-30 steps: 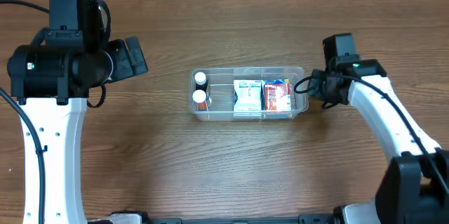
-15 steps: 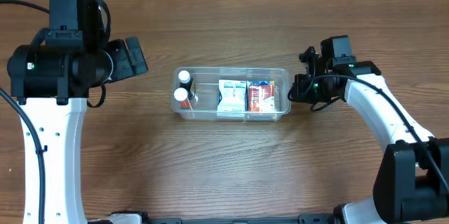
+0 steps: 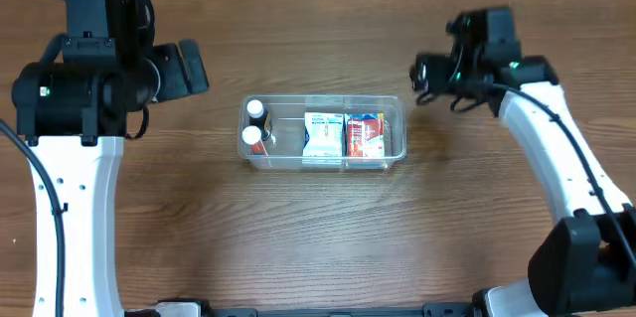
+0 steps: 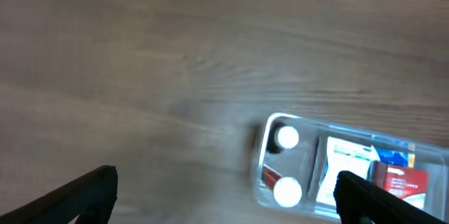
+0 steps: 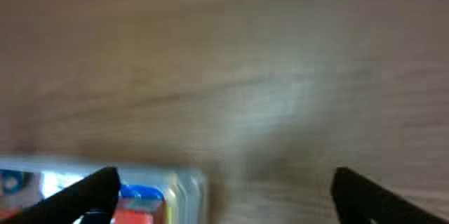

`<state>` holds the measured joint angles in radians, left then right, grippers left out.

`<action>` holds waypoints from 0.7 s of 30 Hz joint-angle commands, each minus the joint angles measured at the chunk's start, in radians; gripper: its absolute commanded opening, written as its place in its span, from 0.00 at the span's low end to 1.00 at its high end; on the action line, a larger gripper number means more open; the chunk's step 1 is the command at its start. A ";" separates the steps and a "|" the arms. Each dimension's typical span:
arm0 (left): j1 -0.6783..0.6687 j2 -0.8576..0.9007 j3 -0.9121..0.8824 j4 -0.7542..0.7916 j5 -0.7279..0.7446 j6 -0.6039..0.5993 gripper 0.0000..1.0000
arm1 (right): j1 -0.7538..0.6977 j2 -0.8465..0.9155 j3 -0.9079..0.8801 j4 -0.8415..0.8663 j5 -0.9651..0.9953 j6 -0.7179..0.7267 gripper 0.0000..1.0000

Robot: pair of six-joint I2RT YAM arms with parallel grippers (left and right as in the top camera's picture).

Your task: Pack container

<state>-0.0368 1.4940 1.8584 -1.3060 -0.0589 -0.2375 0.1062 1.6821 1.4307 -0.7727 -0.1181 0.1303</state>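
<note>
Jaws on both arms gape, clear of the container (image 3: pixel 290 123).

Even, soft light overhead; both wrist views blurred, the right one most.

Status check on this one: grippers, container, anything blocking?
Left gripper and right gripper open, empty. Container between them, holding two bottles, two packets. Nothing in the way.

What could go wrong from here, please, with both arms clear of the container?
The container has no lid, so a knock could topple the white-capped bottles at one end. The open right gripper sits near the container's other end; a low move could shove it.
</note>
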 commanded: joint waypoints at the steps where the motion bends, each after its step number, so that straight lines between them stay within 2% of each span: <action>1: 0.006 0.059 0.009 0.017 -0.026 0.074 1.00 | 0.003 -0.014 0.122 -0.031 0.035 0.008 1.00; 5: 0.006 0.098 0.009 -0.013 -0.055 0.076 1.00 | -0.003 -0.050 0.185 -0.152 0.042 0.019 1.00; 7: 0.005 0.066 0.009 -0.050 -0.047 0.077 1.00 | -0.007 -0.143 0.185 -0.227 0.161 0.101 1.00; 9: 0.004 0.004 0.008 -0.084 -0.035 0.077 1.00 | -0.006 -0.238 0.181 -0.284 0.196 0.106 1.00; 12: 0.003 -0.168 -0.078 -0.046 0.020 0.089 1.00 | -0.005 -0.434 0.092 -0.306 0.196 0.111 1.00; 14: 0.003 -0.340 -0.220 0.016 0.039 0.089 1.00 | -0.005 -0.596 -0.026 -0.290 0.196 0.127 1.00; 17: 0.003 -0.711 -0.554 0.142 0.042 0.087 1.00 | -0.006 -0.939 -0.307 -0.214 0.196 0.129 1.00; 21: 0.003 -1.033 -0.782 0.189 0.045 -0.040 1.00 | -0.006 -1.258 -0.514 -0.184 0.183 0.134 1.00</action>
<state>-0.0372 0.5861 1.1740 -1.1286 -0.0299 -0.1913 0.1047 0.5358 0.9913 -0.9684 0.0669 0.2546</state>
